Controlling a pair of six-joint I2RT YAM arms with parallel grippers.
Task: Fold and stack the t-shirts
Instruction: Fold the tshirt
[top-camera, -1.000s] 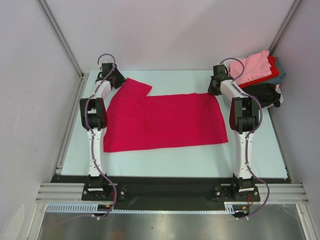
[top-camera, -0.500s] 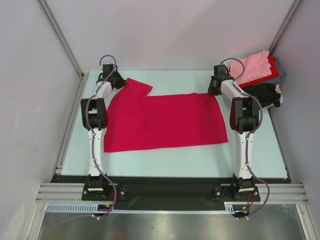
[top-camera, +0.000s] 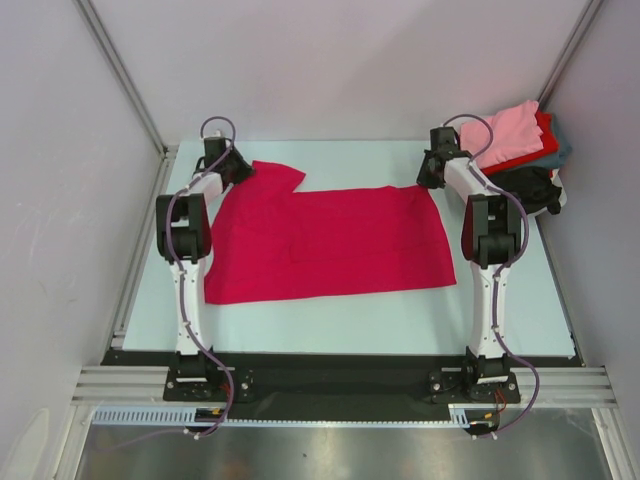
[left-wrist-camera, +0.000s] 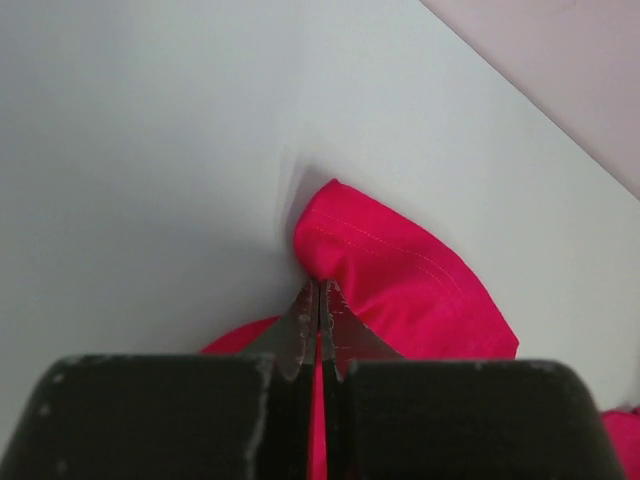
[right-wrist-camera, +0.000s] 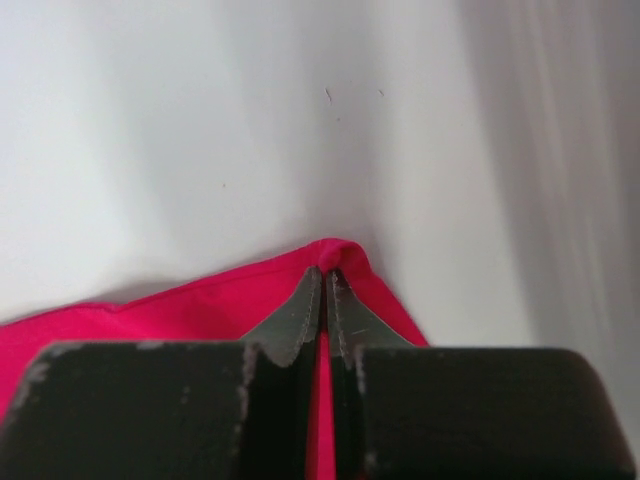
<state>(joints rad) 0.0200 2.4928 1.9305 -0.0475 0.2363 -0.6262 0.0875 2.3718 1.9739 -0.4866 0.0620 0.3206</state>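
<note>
Pale table (top-camera: 350, 320), white walls (top-camera: 350, 70); crimson t-shirt (top-camera: 330, 245) spread flat

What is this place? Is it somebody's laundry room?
Probably not: it looks like a robot lab test booth. Plain white walls box in a table, the left arm and right arm are bolted at its edge, and a crimson t-shirt lies spread near a pile of t-shirts.

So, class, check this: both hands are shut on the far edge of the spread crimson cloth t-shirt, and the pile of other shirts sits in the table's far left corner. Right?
Not quite: the top external view shows the pile of pink, red and dark shirts in the far right corner of the table. The left hand and right hand are indeed shut on the crimson cloth t-shirt.
</note>
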